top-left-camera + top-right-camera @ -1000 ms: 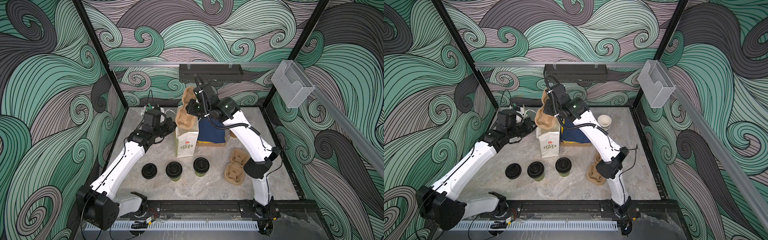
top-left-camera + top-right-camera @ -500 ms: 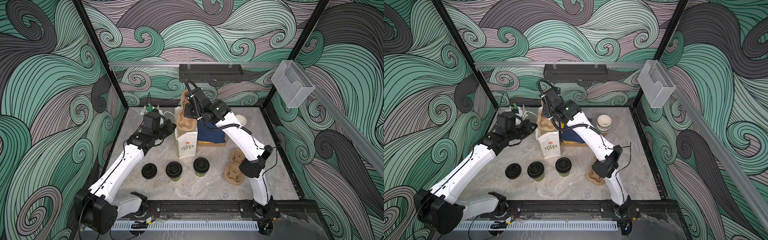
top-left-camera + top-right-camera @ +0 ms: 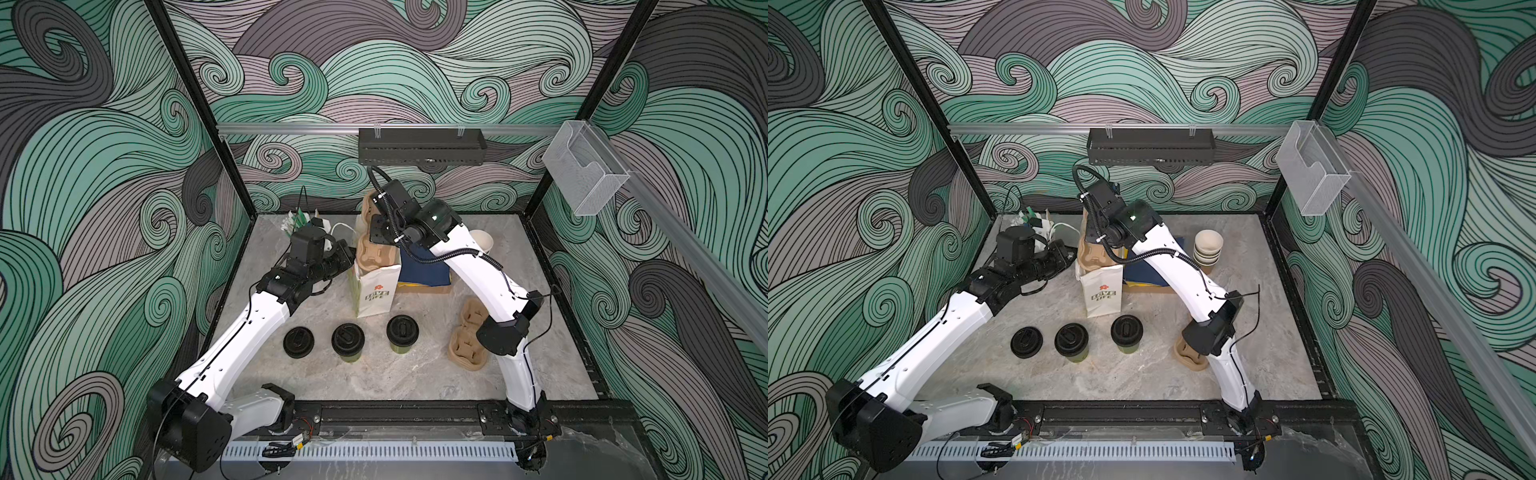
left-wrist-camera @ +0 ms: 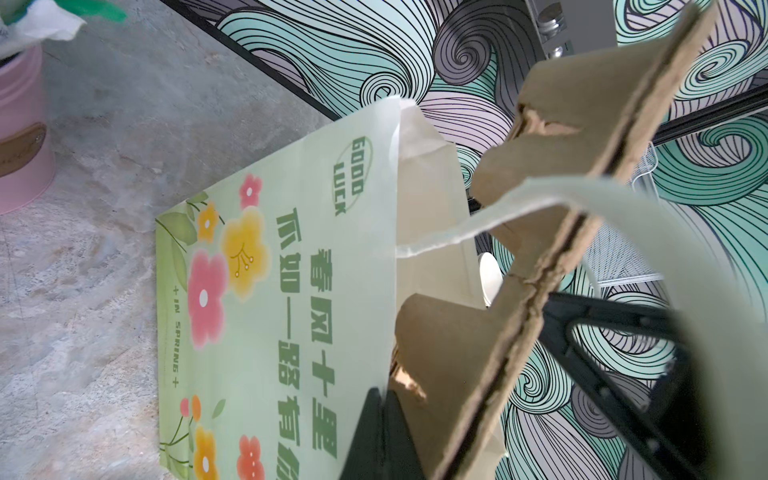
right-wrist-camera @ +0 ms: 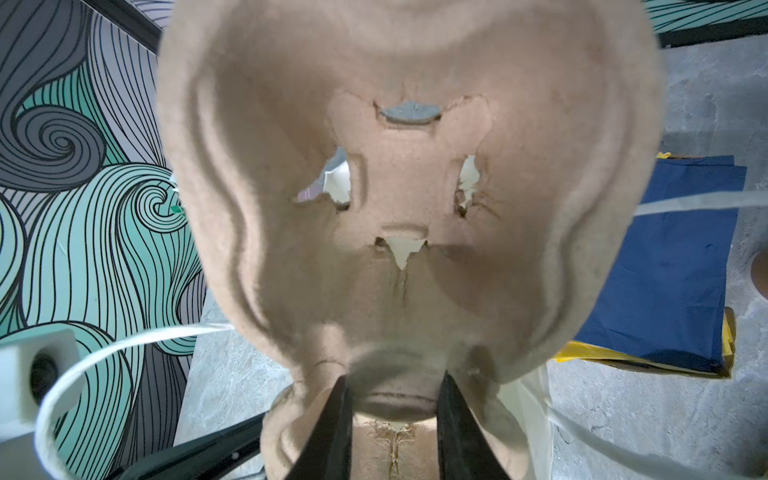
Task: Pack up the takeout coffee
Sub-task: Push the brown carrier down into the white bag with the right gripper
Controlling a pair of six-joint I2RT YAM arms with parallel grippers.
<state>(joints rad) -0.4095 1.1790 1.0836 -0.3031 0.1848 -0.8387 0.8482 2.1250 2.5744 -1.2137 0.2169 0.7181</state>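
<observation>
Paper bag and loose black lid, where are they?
paper bag (image 3: pixel 376 291): in a top view, on its printed front.
loose black lid (image 3: pixel 298 341): in a top view, on its middle.

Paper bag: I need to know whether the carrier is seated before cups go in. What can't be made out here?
- Inside of the paper bag: both top views, covered by the cup carrier and right gripper.
- Carrier's lower end: right wrist view, blurred, cut off by the edge.
- Fingertips of the left gripper: top views, behind the bag's rim.
</observation>
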